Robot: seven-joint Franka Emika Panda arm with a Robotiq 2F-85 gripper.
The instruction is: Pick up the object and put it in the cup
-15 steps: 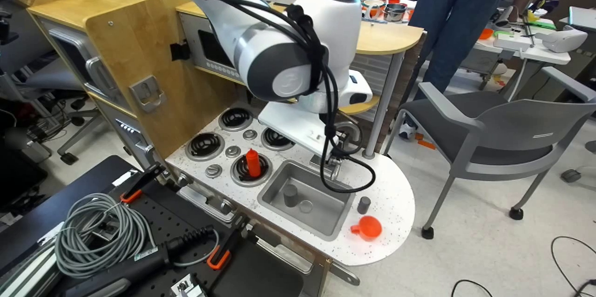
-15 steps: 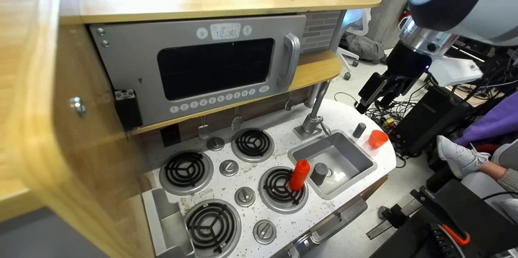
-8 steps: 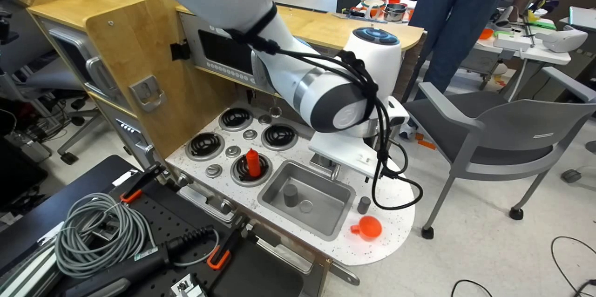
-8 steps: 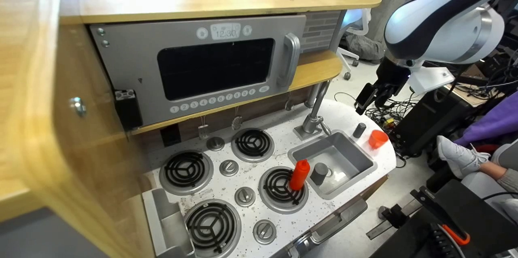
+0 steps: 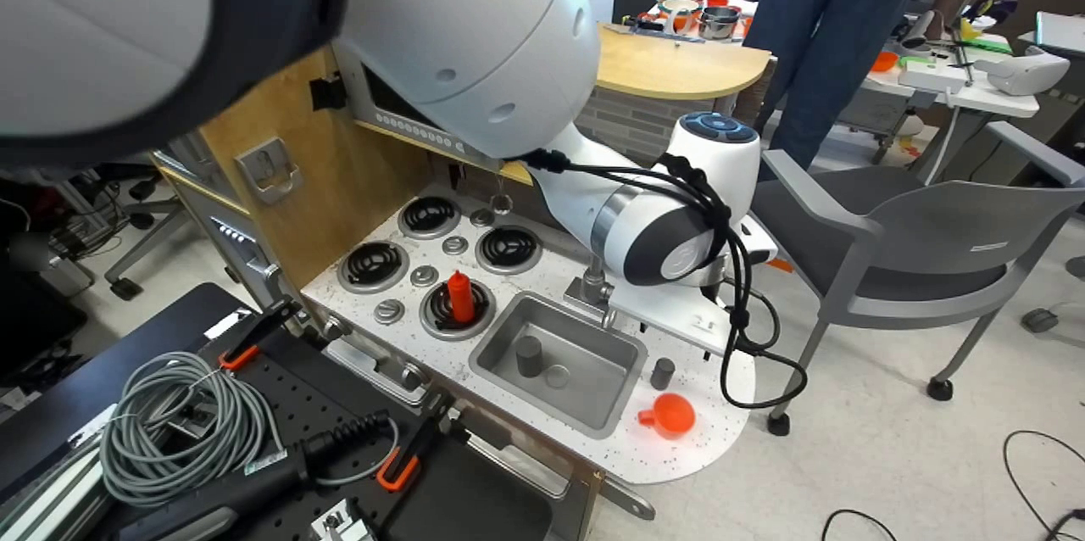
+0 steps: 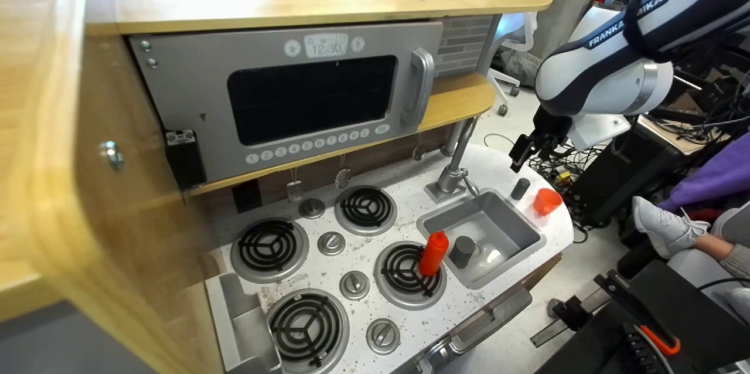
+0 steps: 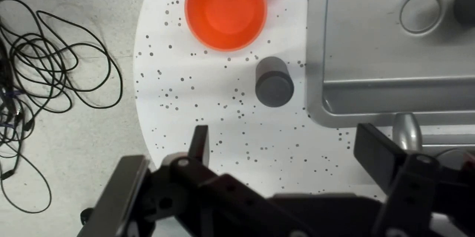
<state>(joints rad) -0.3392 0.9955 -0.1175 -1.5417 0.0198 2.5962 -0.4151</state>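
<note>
A small dark grey cylinder (image 7: pixel 274 87) stands on the white speckled counter beside the sink; it shows in both exterior views (image 5: pixel 662 373) (image 6: pixel 520 188). An orange-red cup (image 7: pixel 227 11) stands open side up close to it, its handle toward the sink; it also shows in both exterior views (image 5: pixel 674 415) (image 6: pixel 547 202). My gripper (image 7: pixel 282 133) is open and empty, its fingers wide apart. In an exterior view the gripper (image 6: pixel 530 156) hangs above the counter, a little above and to the faucet side of the cylinder. The arm mostly hides it elsewhere.
The sink (image 5: pixel 627 393) holds another grey cylinder (image 5: pixel 529 357). A faucet (image 6: pixel 454 174) with a metal handle (image 7: pixel 407 133) stands by the sink, near one finger in the wrist view. A red bottle (image 6: pixel 434 254) stands on a burner. The microwave (image 6: pixel 351 98) sits above the stove.
The arm has swung out over the counter's rounded end and my gripper has come lower, nearer the grey cylinder. The cylinder, cup and bottle have not moved.
</note>
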